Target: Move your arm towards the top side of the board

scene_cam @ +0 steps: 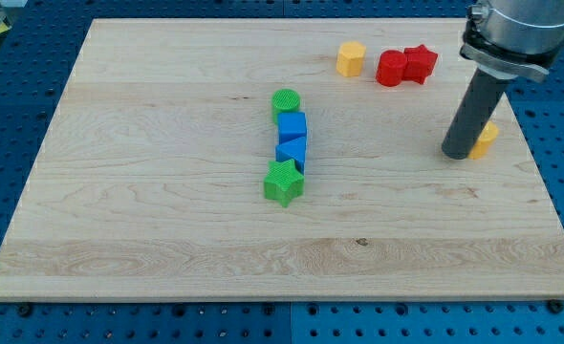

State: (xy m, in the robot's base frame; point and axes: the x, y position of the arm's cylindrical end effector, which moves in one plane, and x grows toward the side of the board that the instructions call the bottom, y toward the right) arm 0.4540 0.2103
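Note:
My tip (457, 151) rests on the wooden board (167, 210) at the view's right, just left of a yellow block (486, 137) that the rod partly hides. Near the view's top sit a yellow hexagon block (351, 58), a red cylinder-like block (391, 69) and a red star block (419, 62), the two red ones touching. In the middle a column runs downward: green cylinder (286, 102), blue cube (292, 126), blue triangle block (292, 151), green star (283, 182).
The board lies on a blue perforated table (14, 105). The arm's body (511, 29) enters from the view's top right corner.

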